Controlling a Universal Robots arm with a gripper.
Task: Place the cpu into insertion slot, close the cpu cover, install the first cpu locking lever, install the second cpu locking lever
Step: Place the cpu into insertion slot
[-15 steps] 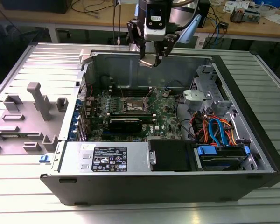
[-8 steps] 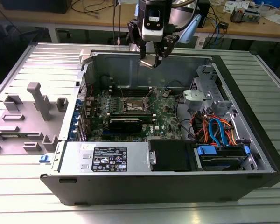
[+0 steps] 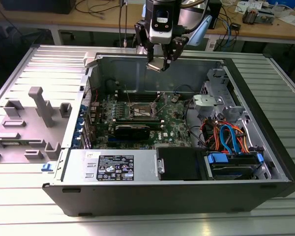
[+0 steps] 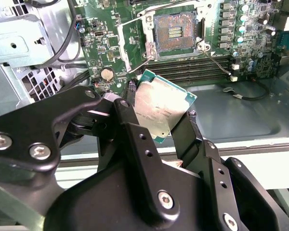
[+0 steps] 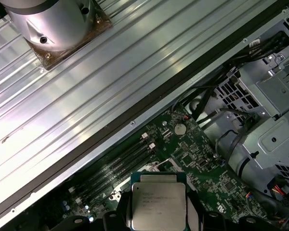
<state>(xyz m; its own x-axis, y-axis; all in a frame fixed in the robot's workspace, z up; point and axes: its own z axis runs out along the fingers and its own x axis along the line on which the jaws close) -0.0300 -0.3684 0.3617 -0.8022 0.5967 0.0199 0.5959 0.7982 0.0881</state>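
Note:
My gripper hangs high over the open computer case, near its back wall, shut on the cpu. The cpu is a small square chip with a silver top, tilted, clamped at two opposite edges between the black fingers. In the first wrist view the cpu shows its metal lid. Well below it on the green board lies the insertion slot, a dark square socket with its contact field uncovered. The cpu cover is swung open beside the slot. A thin wire lever sticks out at the socket's corner.
Long black memory slots run beside the socket. A metal drive cage, coloured cables and a labelled power supply fill the case's near and right sides. A grey fixture stands outside on the exterior view's left.

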